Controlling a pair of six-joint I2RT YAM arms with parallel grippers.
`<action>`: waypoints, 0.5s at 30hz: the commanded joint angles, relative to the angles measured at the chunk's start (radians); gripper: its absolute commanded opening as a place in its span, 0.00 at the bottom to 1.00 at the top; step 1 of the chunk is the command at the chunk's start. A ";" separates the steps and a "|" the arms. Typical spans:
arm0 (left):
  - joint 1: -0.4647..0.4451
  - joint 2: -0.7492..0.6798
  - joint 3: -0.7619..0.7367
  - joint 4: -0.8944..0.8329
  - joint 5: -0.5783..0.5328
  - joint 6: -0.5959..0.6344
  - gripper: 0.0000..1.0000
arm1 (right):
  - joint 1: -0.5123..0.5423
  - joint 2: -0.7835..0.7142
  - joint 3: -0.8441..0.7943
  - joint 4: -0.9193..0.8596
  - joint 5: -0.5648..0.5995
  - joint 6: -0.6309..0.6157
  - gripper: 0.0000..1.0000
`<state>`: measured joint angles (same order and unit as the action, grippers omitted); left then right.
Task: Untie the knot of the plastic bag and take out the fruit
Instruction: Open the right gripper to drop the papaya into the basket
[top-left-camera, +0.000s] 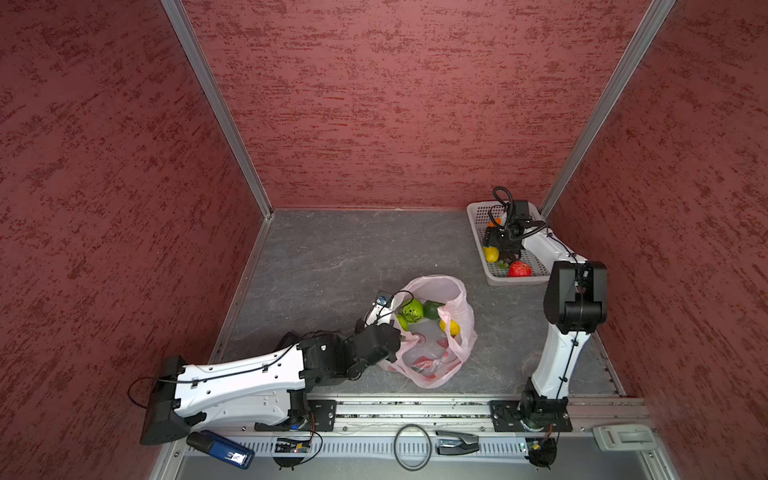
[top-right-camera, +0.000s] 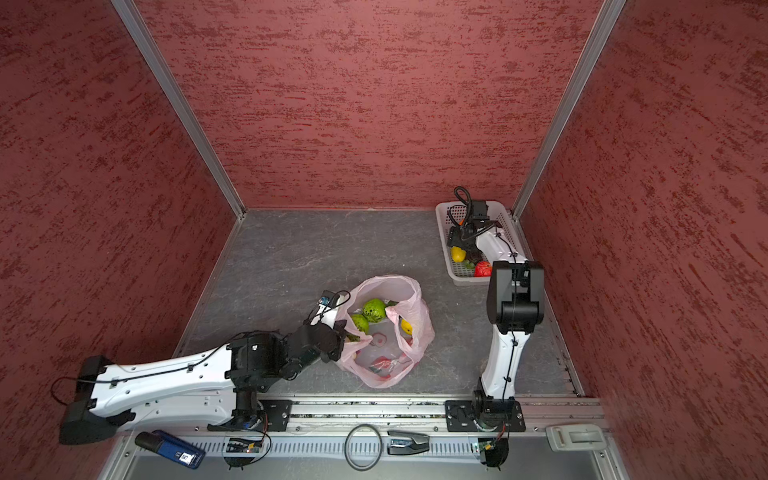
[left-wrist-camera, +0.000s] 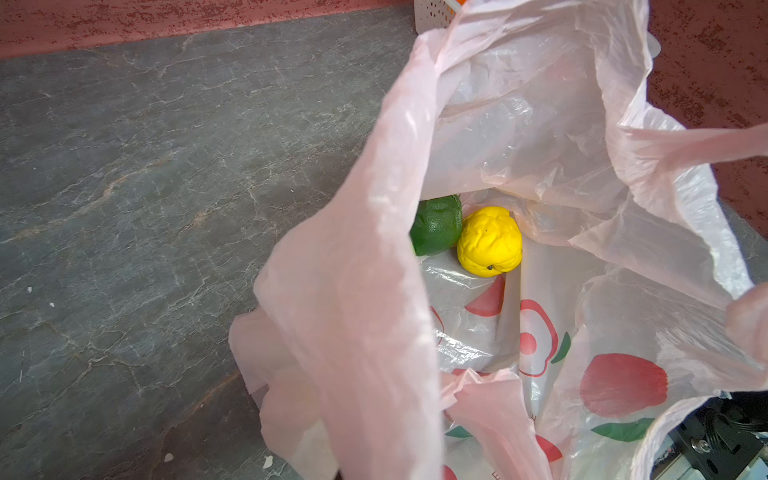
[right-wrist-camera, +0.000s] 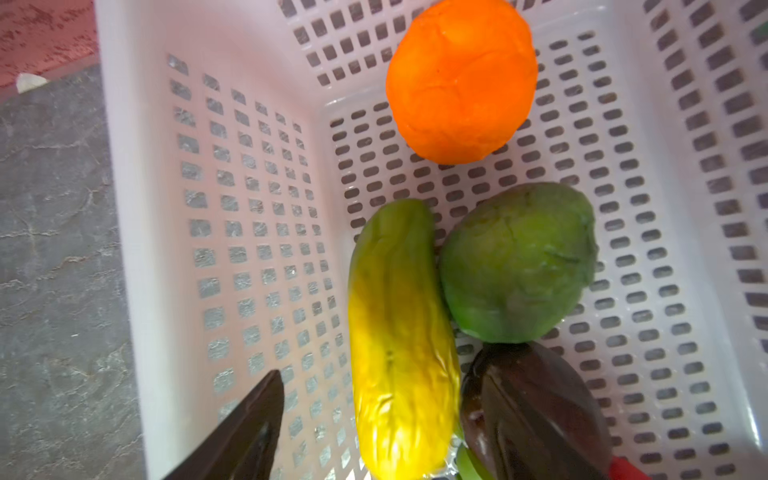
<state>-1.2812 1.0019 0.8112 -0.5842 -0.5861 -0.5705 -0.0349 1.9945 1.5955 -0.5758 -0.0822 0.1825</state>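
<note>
The plastic bag (top-left-camera: 432, 365) lies in the middle of the table (top-left-camera: 332, 257). Its long axis runs from the closed bottom near the front rail (top-left-camera: 415, 409) to the mouth, which gapes up and toward the back wall. Inside sit 3 green pieces (top-left-camera: 413, 311) and 1 yellow piece (left-wrist-camera: 489, 241) of fruit. Red round prints with green leaves mark the film; the red lettering is too small to read.

The left gripper (top-left-camera: 392, 332) is clamped on the bag's left rim. Well apart, in the back right corner, the right gripper (top-left-camera: 503, 245) hangs inside a white basket (top-left-camera: 476, 216). Its jaws are apart and grip nothing. Below it lie a yellow-green fruit (right-wrist-camera: 399, 340), a green fruit (right-wrist-camera: 519, 262), a dark purple-brown fruit and an orange (right-wrist-camera: 461, 79).
</note>
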 joint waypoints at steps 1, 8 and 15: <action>-0.010 -0.008 0.018 -0.007 -0.026 -0.004 0.00 | 0.002 -0.117 -0.017 -0.019 -0.014 -0.001 0.77; -0.015 -0.030 0.016 -0.029 -0.035 -0.001 0.00 | 0.060 -0.358 -0.139 -0.073 -0.078 0.052 0.78; -0.012 -0.045 0.023 -0.048 -0.040 0.031 0.00 | 0.258 -0.622 -0.281 -0.142 -0.101 0.150 0.80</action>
<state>-1.2922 0.9707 0.8112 -0.6147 -0.6086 -0.5640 0.1535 1.4418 1.3487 -0.6544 -0.1570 0.2760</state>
